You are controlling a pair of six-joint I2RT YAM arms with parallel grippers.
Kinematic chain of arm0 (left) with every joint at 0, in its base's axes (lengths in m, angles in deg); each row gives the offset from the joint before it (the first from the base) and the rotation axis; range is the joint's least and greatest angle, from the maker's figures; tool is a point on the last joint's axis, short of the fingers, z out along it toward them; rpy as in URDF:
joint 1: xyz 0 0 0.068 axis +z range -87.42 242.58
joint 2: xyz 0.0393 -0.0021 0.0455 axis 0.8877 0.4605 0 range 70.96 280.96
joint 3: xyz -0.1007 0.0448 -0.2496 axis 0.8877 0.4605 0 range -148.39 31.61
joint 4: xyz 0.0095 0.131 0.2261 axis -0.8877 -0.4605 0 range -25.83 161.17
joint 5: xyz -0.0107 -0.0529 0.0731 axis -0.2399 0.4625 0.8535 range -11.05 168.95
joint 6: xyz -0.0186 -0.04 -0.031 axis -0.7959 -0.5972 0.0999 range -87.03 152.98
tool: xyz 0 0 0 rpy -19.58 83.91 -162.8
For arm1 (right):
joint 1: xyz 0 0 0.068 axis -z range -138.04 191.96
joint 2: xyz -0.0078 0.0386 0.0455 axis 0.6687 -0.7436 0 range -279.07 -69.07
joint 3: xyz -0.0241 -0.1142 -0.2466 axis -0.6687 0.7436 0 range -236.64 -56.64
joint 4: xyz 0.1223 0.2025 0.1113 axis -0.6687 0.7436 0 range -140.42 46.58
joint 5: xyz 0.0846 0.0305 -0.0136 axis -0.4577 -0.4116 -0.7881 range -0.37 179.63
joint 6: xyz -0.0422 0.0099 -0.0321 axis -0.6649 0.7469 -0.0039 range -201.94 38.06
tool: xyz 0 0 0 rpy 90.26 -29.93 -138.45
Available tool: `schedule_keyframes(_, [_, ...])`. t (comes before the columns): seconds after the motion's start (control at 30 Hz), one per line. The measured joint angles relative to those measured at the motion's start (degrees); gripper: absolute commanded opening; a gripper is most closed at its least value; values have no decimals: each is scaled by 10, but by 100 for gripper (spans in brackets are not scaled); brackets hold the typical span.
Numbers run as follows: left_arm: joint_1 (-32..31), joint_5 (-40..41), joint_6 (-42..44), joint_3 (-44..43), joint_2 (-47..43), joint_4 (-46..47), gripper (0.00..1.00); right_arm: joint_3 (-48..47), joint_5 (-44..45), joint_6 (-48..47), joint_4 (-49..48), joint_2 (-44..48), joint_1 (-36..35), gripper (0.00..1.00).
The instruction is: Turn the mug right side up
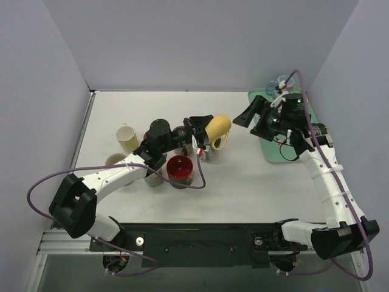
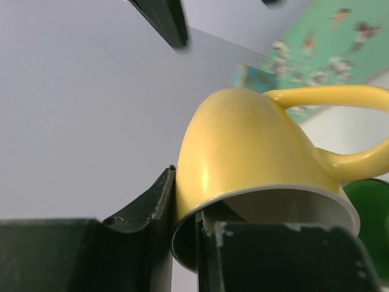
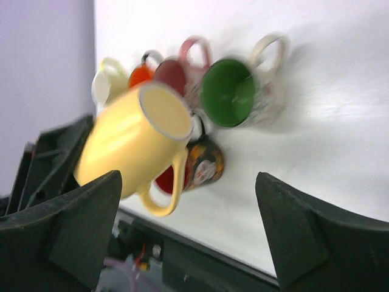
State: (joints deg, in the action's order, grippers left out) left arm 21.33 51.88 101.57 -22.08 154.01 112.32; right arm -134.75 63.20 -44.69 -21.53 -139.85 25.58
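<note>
The yellow mug [image 1: 219,126] is held in the air above the cluster of mugs, tilted on its side with its handle hanging down. My left gripper [image 1: 203,131] is shut on its rim. In the left wrist view one finger [image 2: 149,207] presses the outside of the yellow mug [image 2: 243,146] and the other sits inside the mouth. My right gripper [image 1: 243,117] is open and empty just right of the mug, apart from it. In the right wrist view the mug's base [image 3: 163,111] faces the camera, between and beyond the spread fingers [image 3: 79,225].
Under the yellow mug stands a green-lined mug [image 1: 207,150], also in the right wrist view [image 3: 228,91]. A red mug [image 1: 180,170], a black mug [image 1: 159,128], a cream mug [image 1: 126,139] and another mug [image 1: 115,160] stand left. A green mat [image 1: 272,148] lies right.
</note>
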Motion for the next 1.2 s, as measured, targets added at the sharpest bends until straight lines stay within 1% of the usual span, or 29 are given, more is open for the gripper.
schedule_keyframes(0.1, [0, 5, -51, -50, 0, -177, 0, -1, 41, 7, 4, 24, 75, 90])
schedule_keyframes(0.2, [-3, 7, -102, -102, 0, -326, 0, 1, 106, 2, 21, 60, 125, 91])
schedule_keyframes(0.27, [-4, 3, -150, -144, 0, -435, 0, 7, 144, -8, 30, 92, 130, 91])
schedule_keyframes(0.37, [-6, -19, -240, -230, 15, -596, 0, 13, 175, -26, 39, 127, 130, 91])
schedule_keyframes(0.43, [-14, -21, -302, -294, 35, -675, 0, 18, 186, -36, 40, 135, 130, 91])
schedule_keyframes(0.47, [-22, -10, -340, -327, 49, -708, 0, 22, 191, -41, 41, 137, 130, 92])
schedule_keyframes(0.6, [-68, 94, -494, -434, 122, -821, 0, 42, 208, -56, 49, 135, 130, 92])
schedule_keyframes(0.73, [-85, 155, -576, -483, 197, -906, 0, 59, 218, -66, 53, 129, 130, 92])
schedule_keyframes(0.87, [-101, 212, -616, -506, 257, -961, 0, 73, 234, -78, 53, 139, 130, 92])
schedule_keyframes(1.0, [-112, 244, -625, -505, 277, -978, 0, 89, 242, -88, 54, 157, 130, 92])
schedule_keyframes(1.1, [-115, 263, -626, -490, 278, -966, 0, 104, 253, -91, 54, 170, 130, 92])
schedule_keyframes(1.2, [-115, 282, -624, -455, 278, -941, 0, 117, 264, -93, 55, 174, 130, 93])
